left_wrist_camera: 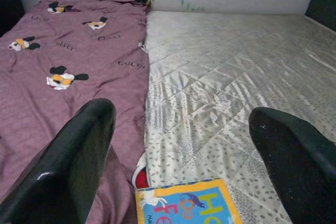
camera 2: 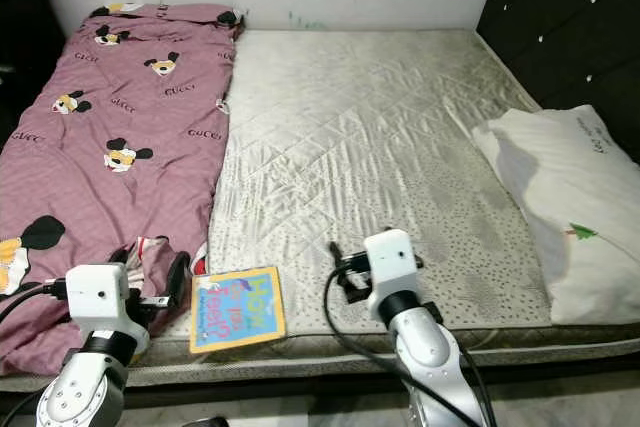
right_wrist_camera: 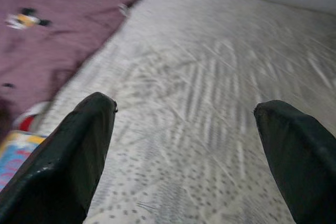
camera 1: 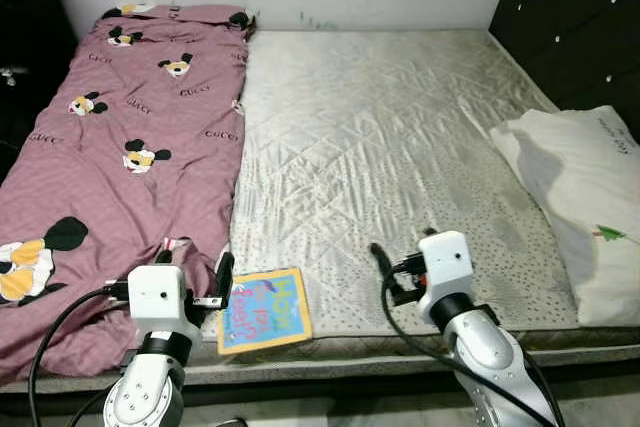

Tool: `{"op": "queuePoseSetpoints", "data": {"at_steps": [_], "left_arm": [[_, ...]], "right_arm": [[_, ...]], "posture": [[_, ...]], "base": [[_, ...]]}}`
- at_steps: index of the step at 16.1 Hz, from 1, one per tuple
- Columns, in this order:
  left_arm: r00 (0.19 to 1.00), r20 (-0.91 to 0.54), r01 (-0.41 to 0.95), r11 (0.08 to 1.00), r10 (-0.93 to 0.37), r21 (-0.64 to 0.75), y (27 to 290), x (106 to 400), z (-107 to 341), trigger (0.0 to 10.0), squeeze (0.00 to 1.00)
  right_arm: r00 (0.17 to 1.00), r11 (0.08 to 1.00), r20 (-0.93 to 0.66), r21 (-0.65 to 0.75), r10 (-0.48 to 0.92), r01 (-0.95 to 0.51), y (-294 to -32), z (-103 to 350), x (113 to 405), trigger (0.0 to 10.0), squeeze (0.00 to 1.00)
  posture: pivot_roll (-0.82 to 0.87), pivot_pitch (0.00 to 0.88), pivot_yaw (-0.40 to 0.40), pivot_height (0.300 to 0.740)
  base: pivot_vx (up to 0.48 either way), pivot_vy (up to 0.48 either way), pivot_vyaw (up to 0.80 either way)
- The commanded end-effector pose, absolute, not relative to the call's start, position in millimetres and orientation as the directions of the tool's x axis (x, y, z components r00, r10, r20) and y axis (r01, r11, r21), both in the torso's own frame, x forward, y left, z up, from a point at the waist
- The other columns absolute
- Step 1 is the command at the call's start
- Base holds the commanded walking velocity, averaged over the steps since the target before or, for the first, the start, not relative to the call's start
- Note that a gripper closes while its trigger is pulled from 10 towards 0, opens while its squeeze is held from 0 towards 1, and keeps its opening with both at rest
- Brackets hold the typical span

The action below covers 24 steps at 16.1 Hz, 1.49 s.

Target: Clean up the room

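Both claws hover at the bed's near edge, fingers spread, holding nothing: the left claw [left_wrist_camera: 178,145] just beside the children's book [camera 1: 264,309], the right claw [right_wrist_camera: 184,140] over bare mattress [camera 1: 400,147]. Judging by this, picking up the book comes next; the left claw must lower and pinch its near-left edge beside the pink blanket [camera 1: 130,147]. A pillow [camera 1: 580,197] lies far right.

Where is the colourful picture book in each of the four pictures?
Left eye view: the book lies at the mattress's near edge, beside the left gripper.
Right eye view: the book lies low and left of centre.
Left wrist view: the book sits at the bottom edge, between the open fingers.
Right wrist view: a corner of the book shows beside one finger.
Shared landmark: the purple blanket next to it.
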<state>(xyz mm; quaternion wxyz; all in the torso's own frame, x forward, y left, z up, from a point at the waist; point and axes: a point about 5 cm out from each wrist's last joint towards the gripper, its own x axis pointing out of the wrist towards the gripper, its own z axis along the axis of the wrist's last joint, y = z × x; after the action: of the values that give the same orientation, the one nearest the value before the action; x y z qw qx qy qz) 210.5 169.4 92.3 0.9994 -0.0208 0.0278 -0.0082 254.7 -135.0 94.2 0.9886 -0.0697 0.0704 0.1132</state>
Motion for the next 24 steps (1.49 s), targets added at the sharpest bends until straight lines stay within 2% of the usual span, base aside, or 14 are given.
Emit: {"op": "queuePoseSetpoints", "data": {"at_steps": [1, 5, 7, 14, 22, 24], "left_arm": [[0.997, -0.071, 0.004, 0.999, -0.007, -0.043, 173.8, 209.7, 91.1, 10.0, 0.0], [0.998, -0.067, 0.015, 0.999, -0.018, -0.046, 171.3, 213.6, 91.5, 10.0, 0.0], [0.998, -0.053, 0.018, 0.999, -0.02, -0.043, 170.6, 214.3, 93.2, 10.0, 0.0], [0.999, -0.054, 0.006, 0.999, -0.008, -0.036, 172.9, 217.8, 93.8, 10.0, 0.0], [0.999, -0.046, 0.003, 0.999, -0.005, -0.051, 171.4, 219.7, 94.9, 10.0, 0.0], [0.999, -0.038, -0.003, 0.999, 0.001, -0.048, 171.8, 219.8, 95.9, 10.0, 0.0]], "right_arm": [[0.971, 0.969, -0.139, -0.122, 0.197, -0.214, -132.7, 96.4, 258.8, 10.0, 0.0], [0.977, 0.973, -0.132, -0.138, 0.168, -0.186, -142.4, 98.1, 265.0, 10.0, 0.0], [0.98, 0.973, -0.131, -0.156, 0.147, -0.167, -150.5, 97.9, 268.5, 10.0, 0.0], [0.985, 0.977, -0.113, -0.152, 0.131, -0.147, -152.6, 100.1, 277.9, 10.0, 0.0], [0.985, 0.975, -0.109, -0.161, 0.135, -0.151, -152.4, 98.6, 280.3, 10.0, 0.0], [0.985, 0.975, -0.108, -0.165, 0.134, -0.151, -153.1, 98.4, 281.1, 10.0, 0.0]], "posture": [[0.0, 0.114, -0.022, 0.74], [-0.01, 0.125, -0.026, 0.74], [-0.01, 0.129, -0.03, 0.74], [0.0, 0.123, -0.027, 0.74], [0.0, 0.117, -0.029, 0.74], [0.0, 0.117, -0.029, 0.74]], "base": [[0.0, 0.48, 0.0], [0.0, 0.48, 0.0], [0.0, 0.0, 0.0], [0.0, 0.0, 0.0], [0.0, 0.48, 0.0], [0.0, 0.0, 0.0]]}}
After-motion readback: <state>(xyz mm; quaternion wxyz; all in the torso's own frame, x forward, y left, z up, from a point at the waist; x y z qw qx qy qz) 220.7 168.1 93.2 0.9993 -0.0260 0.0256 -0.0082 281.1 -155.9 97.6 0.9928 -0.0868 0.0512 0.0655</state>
